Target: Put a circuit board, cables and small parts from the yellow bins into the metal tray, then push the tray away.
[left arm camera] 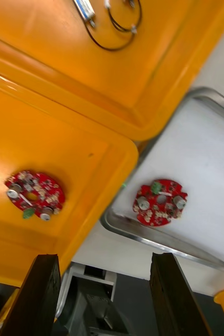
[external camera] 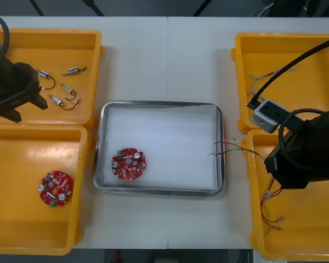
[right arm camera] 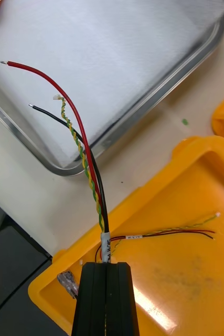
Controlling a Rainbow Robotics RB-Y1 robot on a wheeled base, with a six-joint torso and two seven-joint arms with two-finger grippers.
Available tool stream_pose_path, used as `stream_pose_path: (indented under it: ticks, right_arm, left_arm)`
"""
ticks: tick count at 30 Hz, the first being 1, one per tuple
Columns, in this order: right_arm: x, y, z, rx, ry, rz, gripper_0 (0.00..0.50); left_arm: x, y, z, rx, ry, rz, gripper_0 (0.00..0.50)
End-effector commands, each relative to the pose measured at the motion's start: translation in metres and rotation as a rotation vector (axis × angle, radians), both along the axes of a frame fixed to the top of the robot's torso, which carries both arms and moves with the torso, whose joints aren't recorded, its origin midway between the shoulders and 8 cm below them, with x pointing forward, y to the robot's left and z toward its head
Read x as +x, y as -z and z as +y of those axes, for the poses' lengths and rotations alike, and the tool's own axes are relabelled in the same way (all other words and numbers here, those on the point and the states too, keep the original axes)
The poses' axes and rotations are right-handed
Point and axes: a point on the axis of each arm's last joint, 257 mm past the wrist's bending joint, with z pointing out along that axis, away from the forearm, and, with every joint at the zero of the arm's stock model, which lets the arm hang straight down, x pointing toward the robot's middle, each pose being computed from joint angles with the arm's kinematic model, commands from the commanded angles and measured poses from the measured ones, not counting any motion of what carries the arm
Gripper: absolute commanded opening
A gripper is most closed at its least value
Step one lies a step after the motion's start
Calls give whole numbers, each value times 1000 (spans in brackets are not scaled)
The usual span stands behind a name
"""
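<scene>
Circuit board [external camera: 129,164] in tray [external camera: 159,191] — cable [external camera: 233,149] crossing rim.

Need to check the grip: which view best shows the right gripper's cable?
Right wrist view: the right gripper pinches the cable, wire ends over the metal tray. Front view shows thin ends at the tray's rim; the empty left gripper's wrist view faces the circuit boards.

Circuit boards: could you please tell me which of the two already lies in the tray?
The board on the tray's white inside, near its left wall; the other board lies in the near left bin.
</scene>
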Motion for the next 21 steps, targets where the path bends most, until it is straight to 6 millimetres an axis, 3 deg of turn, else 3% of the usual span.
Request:
stream_pose_path:
  ticks: [1,7,14,21]
  right_arm:
    - [-7,0,18,-145,-276,-54,0]
    - [-3,11,57,-197,-505,-86,0]
    - [13,37,102,-185,-596,-135,0]
    - [32,68,129,-213,-664,-176,0]
  left_arm:
    - [21,-40,50,34,-86,-67,500]
    - [47,-51,94,-3,-243,-107,500]
    - [78,-60,134,-78,-378,-173,500]
    - [100,-58,154,-57,-438,-201,500]
